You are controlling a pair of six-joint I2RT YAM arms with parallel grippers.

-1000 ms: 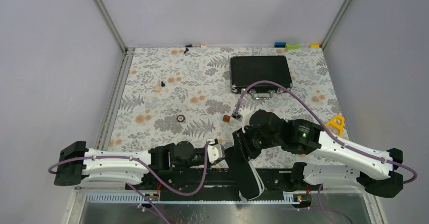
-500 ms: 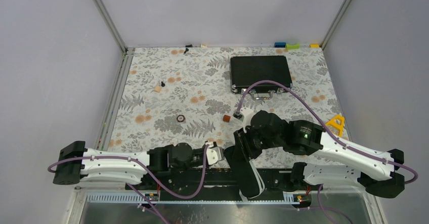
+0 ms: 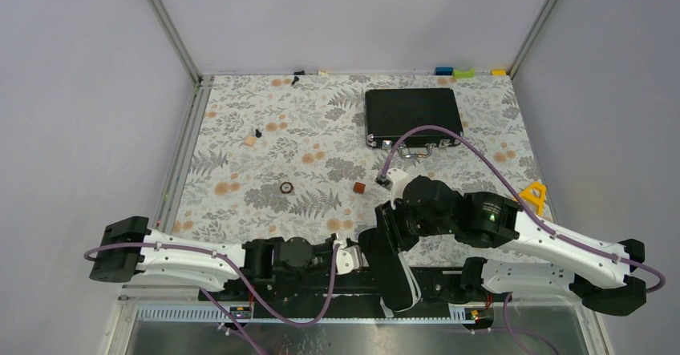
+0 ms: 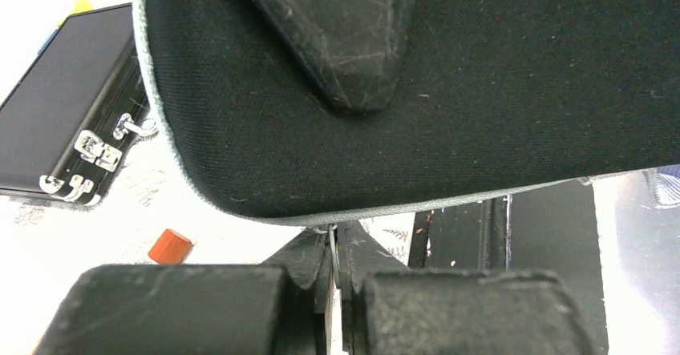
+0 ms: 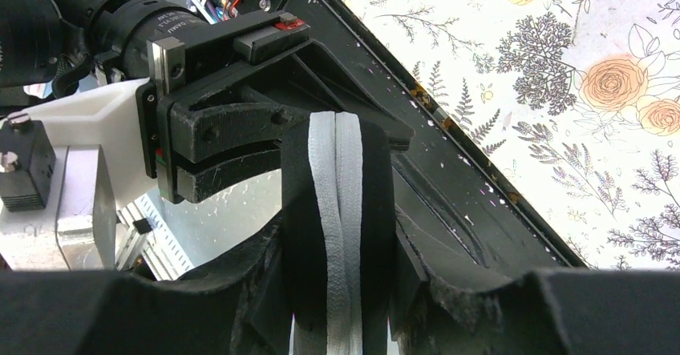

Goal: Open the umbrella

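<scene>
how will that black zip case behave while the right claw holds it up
Probably fairly stiff: the black zip case holds its oval shape in the right claw without sagging. Its woven fabric likely grips rather than slips. Held near one end, it may twist when the zip is pulled.

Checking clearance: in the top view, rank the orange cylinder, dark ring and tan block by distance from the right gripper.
From the right gripper:
1. orange cylinder, just beyond it.
2. dark ring, farther left.
3. tan block, farthest, up-left past the ring.
</scene>
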